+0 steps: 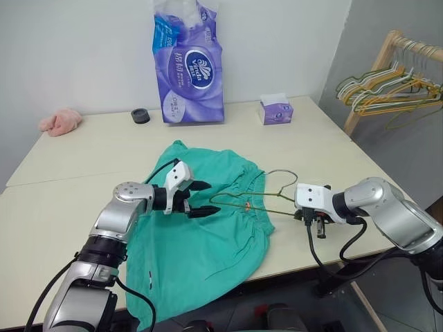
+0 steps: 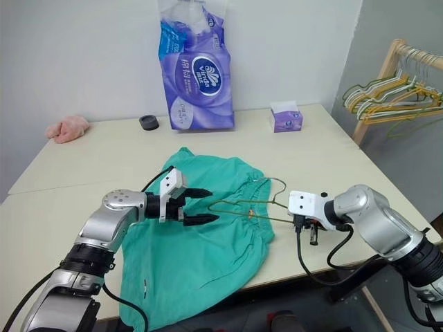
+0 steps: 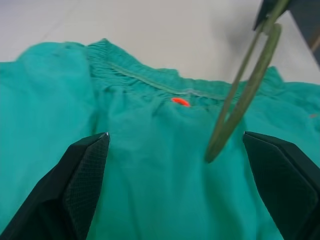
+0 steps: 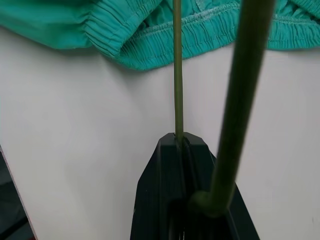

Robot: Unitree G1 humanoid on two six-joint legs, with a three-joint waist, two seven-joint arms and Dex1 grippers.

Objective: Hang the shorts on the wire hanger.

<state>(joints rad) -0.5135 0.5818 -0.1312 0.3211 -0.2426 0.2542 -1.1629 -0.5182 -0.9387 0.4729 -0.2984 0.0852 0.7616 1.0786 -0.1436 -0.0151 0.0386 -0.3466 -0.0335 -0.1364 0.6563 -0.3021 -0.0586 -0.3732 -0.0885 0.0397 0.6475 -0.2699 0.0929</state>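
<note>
Your right pincer [image 1: 313, 223] is pressed together on one end of the wire hanger [image 1: 250, 200], probably so its far corner can reach over the waistband of the shorts [image 1: 201, 235]. The shorts lie flat on the tabletop [image 1: 83, 180], one edge hanging over the front. Your left pincer [image 1: 199, 199] is spread just above the shorts, beside the hanger's corner, holding nothing. Behind the shorts stands a purple tissue pack [image 1: 188, 66]; its logo seems to read "Vinda".

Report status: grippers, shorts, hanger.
Right gripper shut on hanger, held over the waistband. Left gripper open above shorts, holding nothing. Shorts flat on table, not on the hanger yet. Nothing in the way.
</note>
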